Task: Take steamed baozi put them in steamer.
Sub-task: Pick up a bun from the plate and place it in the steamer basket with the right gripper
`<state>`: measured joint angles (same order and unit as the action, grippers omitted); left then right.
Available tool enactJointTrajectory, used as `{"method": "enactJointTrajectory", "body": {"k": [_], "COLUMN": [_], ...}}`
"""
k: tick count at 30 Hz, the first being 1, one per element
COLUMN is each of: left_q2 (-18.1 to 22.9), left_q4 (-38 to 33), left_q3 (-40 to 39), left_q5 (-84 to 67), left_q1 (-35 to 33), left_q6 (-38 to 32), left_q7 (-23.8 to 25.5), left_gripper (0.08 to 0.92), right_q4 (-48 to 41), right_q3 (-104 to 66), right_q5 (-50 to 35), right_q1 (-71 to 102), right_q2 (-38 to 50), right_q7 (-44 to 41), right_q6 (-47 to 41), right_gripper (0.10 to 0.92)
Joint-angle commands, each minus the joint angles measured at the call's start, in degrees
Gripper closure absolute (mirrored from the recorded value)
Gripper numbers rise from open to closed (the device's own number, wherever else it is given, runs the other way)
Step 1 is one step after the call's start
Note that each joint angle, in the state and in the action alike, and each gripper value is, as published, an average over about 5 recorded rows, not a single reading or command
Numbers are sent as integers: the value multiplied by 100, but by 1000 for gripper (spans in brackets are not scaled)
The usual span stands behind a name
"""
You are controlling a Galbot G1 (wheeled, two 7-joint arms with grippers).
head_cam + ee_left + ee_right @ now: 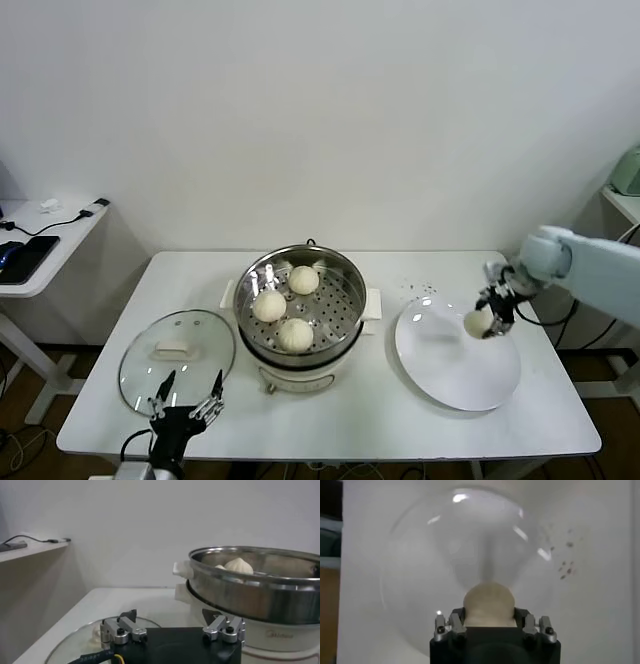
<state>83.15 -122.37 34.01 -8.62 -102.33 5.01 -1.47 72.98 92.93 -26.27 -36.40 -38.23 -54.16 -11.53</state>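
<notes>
Baozi (477, 323), last one, pinched between right gripper (490, 322) fingers just above plate (455, 375). Three already in steamer (345, 292), well off to gripper's left. Step: pickup. Next: lift, carry across, release over free tray spot. Left gripper (186, 403) spread, idle beside lid (150, 360).

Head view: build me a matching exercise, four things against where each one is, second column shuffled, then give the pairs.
Things
1. glass lid
2. plate
3. steamer
4. right gripper

Places or states
A. mid-table, three baozi on its perforated tray
B. flat on the table by the left gripper
C. closed around the fourth baozi over the plate
D. bare white, on the table right of the steamer

Pairs: 1-B, 2-D, 3-A, 4-C
</notes>
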Motion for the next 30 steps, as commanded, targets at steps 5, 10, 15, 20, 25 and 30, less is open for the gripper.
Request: {"method": "enactJointTrajectory", "body": {"k": [5, 10, 15, 20, 25, 30], "left_q2": [-49, -81, -100, -117, -128, -135], "left_q4": [-22, -28, 30, 94, 144, 208], "left_q3": [-53, -47, -36, -32, -4, 21], "left_q5": [-20, -69, -117, -147, -180, -200], "left_q1": [125, 160, 201, 223, 261, 283], "left_q6": [77, 78, 62, 46, 61, 56], "left_q7": [7, 7, 8, 13, 26, 24], "left_gripper": [177, 177, 177, 177, 177, 177], "right_q4": [2099, 2162, 1893, 1386, 720, 257], "right_q3": [1586, 1097, 924, 829, 780, 740], "right_q5": [-3385, -3999, -4003, -3676, -3177, -2977], "right_q1": [-3694, -3314, -2500, -1587, -993, -650], "right_q2": [-1434, -2219, -2816, -3147, -3317, -3423], "right_q7": [425, 855, 1209, 1403, 1451, 1509], "right_q6": [-784, -1141, -1314, -1392, -1389, -1309], "right_gripper": [381, 381, 377, 375, 380, 380]}}
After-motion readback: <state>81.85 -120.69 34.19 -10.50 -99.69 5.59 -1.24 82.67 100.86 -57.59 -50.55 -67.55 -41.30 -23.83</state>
